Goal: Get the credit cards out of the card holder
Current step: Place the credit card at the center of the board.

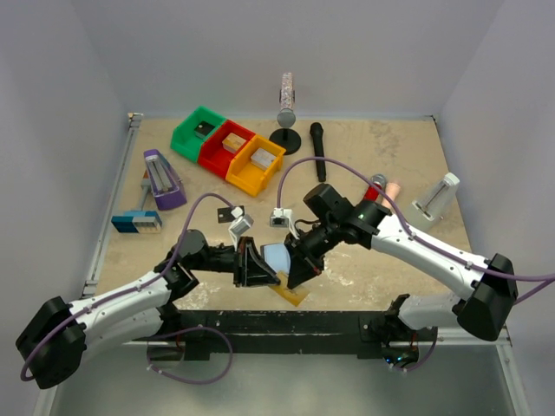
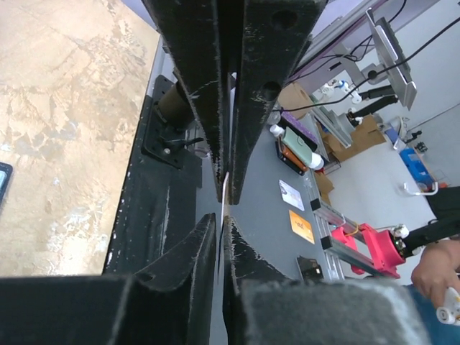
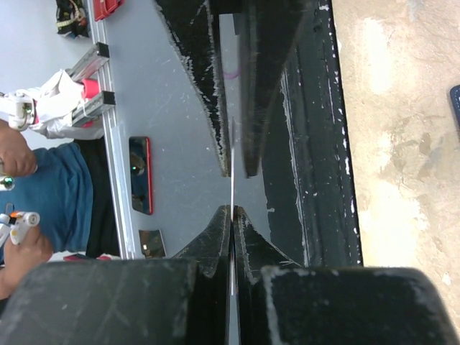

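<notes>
- The surface [image 1: 390,147] is tan and mottled with pale worn patches. Plain pale walls [image 1: 347,52] close it in at 9, 12 and 3 o'clock.
- A row of three bins [image 1: 211,156] sits toward 11 o'clock, and a black microphone [image 1: 318,147] lies near 12.
- The grippers meet nose to nose near 6 o'clock.
- The right gripper [image 3: 231,213] is clamped on a tan-gold card [image 1: 277,256], seen edge-on.
- The left gripper [image 2: 221,228] is narrowed to a slit around the same card; whether it presses cannot be told.
- The tan-gold card [image 1: 292,295] is held up above the surface's near edge, between the grippers.
- Past that edge is a grey floor [image 3: 172,108] and a person in a blue shirt [image 3: 65,194].
</notes>
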Available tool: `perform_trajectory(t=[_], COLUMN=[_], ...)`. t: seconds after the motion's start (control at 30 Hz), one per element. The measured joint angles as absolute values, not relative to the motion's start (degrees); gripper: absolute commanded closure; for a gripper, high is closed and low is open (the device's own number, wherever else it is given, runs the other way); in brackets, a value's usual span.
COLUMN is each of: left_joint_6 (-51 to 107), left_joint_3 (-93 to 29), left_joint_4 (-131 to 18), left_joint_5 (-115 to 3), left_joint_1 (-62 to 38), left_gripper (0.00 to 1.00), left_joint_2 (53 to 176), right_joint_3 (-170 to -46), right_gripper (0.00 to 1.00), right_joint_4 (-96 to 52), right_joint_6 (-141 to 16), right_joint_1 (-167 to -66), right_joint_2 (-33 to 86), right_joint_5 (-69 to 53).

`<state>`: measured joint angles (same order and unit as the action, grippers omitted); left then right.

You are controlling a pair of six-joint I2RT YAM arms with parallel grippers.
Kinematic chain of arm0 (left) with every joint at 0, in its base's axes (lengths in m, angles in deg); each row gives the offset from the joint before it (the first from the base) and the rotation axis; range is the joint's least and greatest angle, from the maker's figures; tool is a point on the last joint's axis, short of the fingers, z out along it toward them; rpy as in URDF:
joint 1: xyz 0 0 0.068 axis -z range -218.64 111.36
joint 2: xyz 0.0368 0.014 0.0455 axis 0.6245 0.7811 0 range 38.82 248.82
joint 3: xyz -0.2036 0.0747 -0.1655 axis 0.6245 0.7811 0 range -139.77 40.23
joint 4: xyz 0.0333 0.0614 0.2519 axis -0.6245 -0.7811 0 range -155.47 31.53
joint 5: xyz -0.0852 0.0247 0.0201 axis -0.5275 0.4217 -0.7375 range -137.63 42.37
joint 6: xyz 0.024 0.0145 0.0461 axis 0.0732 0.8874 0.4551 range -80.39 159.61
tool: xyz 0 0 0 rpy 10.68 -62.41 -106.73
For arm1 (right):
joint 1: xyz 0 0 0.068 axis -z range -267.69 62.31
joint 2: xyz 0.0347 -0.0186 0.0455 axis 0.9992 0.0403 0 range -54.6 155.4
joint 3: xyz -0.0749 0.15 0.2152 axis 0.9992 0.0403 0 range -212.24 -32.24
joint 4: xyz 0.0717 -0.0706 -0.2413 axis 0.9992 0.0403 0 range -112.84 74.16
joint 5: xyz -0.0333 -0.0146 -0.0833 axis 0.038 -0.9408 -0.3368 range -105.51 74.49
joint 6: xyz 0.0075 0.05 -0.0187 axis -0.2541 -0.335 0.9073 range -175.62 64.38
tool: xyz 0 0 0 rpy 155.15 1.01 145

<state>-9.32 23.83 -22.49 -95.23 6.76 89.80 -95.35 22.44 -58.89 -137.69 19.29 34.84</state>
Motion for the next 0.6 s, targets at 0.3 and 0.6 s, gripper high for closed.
perform_trajectory(t=[0.3,0.6], left_joint_6=[-9.3,-13.4], left_joint_3=[24.5,33.3], left_joint_4=[-22.0,-17.9], left_joint_5=[-92.1,-75.2], left_joint_1=[6.8,5.7], left_gripper=[1.0,1.0], left_joint_2=[87.0,80.9], right_joint_3=[-95.3,-84.8], right_gripper=[0.32,0.32], right_joint_4=[22.1,10.0], right_joint_6=[-60.3,-69.9], right_joint_1=[-137.6,-127.3], right_joint_2=[17.5,0.1], right_joint_5=[32.3,23.8])
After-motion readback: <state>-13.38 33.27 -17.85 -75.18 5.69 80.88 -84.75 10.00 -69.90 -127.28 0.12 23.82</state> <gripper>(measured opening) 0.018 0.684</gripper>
